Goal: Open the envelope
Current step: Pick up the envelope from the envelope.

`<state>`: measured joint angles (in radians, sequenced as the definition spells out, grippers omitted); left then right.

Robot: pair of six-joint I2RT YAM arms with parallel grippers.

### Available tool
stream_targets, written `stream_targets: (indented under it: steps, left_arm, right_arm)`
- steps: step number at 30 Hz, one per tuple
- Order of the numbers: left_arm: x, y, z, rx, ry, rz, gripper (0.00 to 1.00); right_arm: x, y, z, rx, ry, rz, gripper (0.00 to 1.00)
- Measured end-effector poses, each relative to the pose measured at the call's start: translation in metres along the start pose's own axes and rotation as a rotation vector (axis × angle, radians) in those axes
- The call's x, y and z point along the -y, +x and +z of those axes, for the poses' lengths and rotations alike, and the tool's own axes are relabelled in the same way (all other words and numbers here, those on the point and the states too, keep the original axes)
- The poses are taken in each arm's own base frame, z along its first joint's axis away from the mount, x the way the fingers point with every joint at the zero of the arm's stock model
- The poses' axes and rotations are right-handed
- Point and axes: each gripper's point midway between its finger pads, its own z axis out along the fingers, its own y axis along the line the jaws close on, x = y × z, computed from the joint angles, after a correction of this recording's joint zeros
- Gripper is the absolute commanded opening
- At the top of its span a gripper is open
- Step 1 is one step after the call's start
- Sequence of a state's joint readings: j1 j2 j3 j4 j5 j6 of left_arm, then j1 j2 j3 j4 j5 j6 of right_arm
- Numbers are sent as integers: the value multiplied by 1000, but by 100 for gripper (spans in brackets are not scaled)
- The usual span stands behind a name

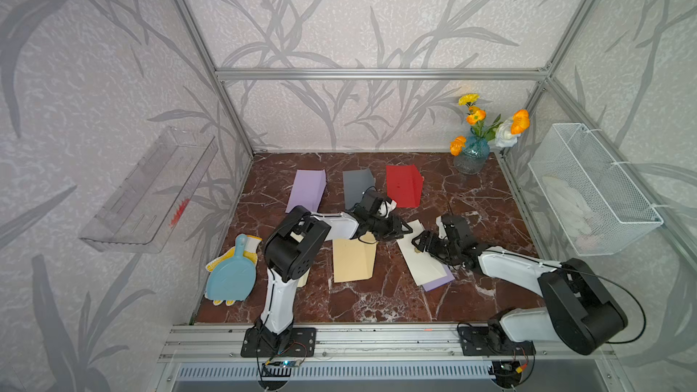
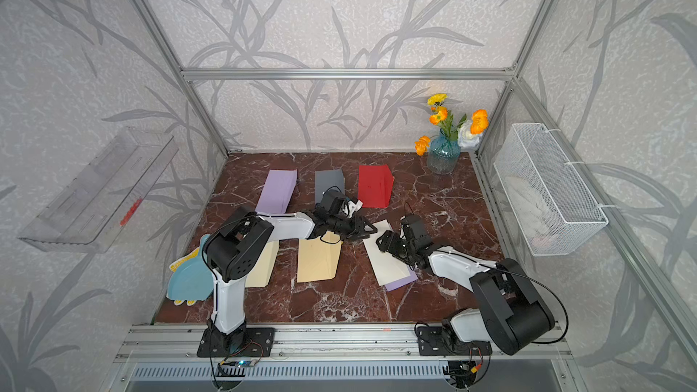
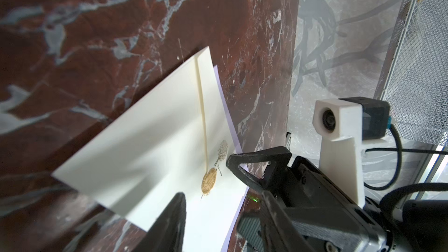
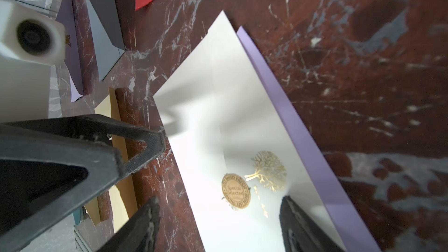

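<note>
Your right gripper [image 4: 219, 200] is the closest thing in the right wrist view. Its two fingers [image 4: 145, 226] stand wide apart and hold nothing. The round gold sticker [image 4: 235, 191] sits right between them. I cannot tell if the tips touch the paper.

The sticker is on the cream envelope [image 4: 206, 117], the one you have to open. The envelope lies flat on the red stone table [image 4: 363, 69], and the sticker holds its flap [image 4: 254, 117] shut. A purple envelope [image 4: 291, 117] peeks out from under it, on the side of the sticker away from your left gripper [image 1: 400, 228].

The left gripper hangs near the sticker, by the envelope's edge. It is part open. It seems to hold nothing.

I think the envelope is light and thin. It will likely bend, and it may slide on the smooth table. Paper can tear, so go gently. The best place to grab looks like the flap's edge just beside the sticker. Press the paper down on the other side of the sticker, so the whole envelope does not lift up with the flap.
</note>
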<state>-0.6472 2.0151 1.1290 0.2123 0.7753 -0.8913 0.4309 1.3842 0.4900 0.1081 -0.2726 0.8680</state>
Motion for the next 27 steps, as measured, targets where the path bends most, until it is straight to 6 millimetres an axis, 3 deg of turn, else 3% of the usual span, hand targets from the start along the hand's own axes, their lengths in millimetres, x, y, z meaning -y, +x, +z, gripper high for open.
stream_targets:
  steps: [17, 27]
  left_arm:
    - [-36, 1, -12, -7, -265, -7, 49]
    - [-38, -7, -13, 23, -342, -13, 50]
  right_arm:
    - [-2, -1, 2, 6, -12, 3, 78]
    - [-4, -2, 3, 16, -33, 7, 78]
